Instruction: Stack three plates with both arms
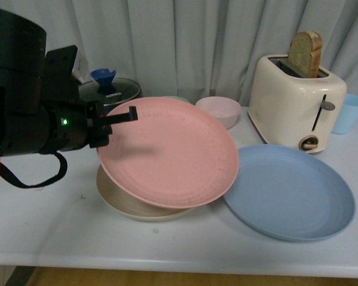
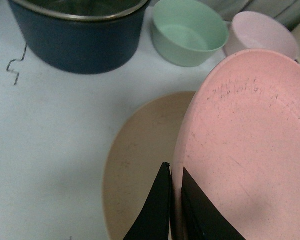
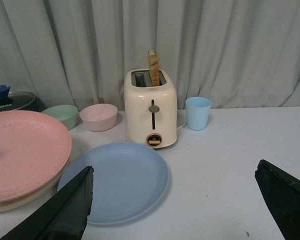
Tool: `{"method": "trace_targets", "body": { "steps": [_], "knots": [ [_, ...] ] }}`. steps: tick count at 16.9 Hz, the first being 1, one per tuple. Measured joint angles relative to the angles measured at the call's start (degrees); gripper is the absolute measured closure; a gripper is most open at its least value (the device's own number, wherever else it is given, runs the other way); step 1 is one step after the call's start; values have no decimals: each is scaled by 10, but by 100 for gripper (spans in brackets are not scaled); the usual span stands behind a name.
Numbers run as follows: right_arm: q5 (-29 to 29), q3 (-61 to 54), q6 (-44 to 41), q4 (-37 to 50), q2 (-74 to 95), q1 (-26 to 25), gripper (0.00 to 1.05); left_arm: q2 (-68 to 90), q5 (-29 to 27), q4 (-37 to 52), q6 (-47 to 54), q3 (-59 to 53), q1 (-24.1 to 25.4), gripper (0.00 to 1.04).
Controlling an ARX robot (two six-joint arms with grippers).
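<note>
Lettering on the pot lid [image 1: 110,89] reads "KONKA"; my left claw [image 2: 175,172] pinches the rim of the pink plate [image 1: 167,152], which is tilted over the beige plate [image 1: 125,202], left of the toaster [image 1: 295,101]; my right claw [image 3: 175,170] gapes wide near the blue plate [image 1: 289,190], which lies before the toaster.

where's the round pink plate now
In the front view the round pink plate is left of centre, tilted, gripped at its rim by the left gripper, above the beige plate and beside the blue plate.

1. The pink plate [image 1: 167,152] is covering most of the beige plate [image 1: 122,204]
2. The front view's left edge is cutting off the left arm [image 1: 24,89]
3. The green bowl [image 1: 178,99] is barely peeking out behind the pink plate's far rim
</note>
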Motion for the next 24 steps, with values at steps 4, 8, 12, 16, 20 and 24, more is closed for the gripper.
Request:
{"method": "trace_targets", "body": {
  "steps": [4,8,12,16,20,24],
  "knots": [
    [0,0,0,0,0,0,6,49,-8,16,-19,9,6,102],
    [0,0,0,0,0,0,6,83,-18,21,-40,27,23,102],
    [0,0,0,0,0,0,6,95,-10,1,-55,40,36,98],
    [0,0,0,0,0,0,6,46,30,38,-159,6,42,34],
    [0,0,0,0,0,0,6,-8,18,75,-162,-25,47,16],
    [0,0,0,0,0,0,6,-82,6,92,-151,-68,52,6]
  ]
}}
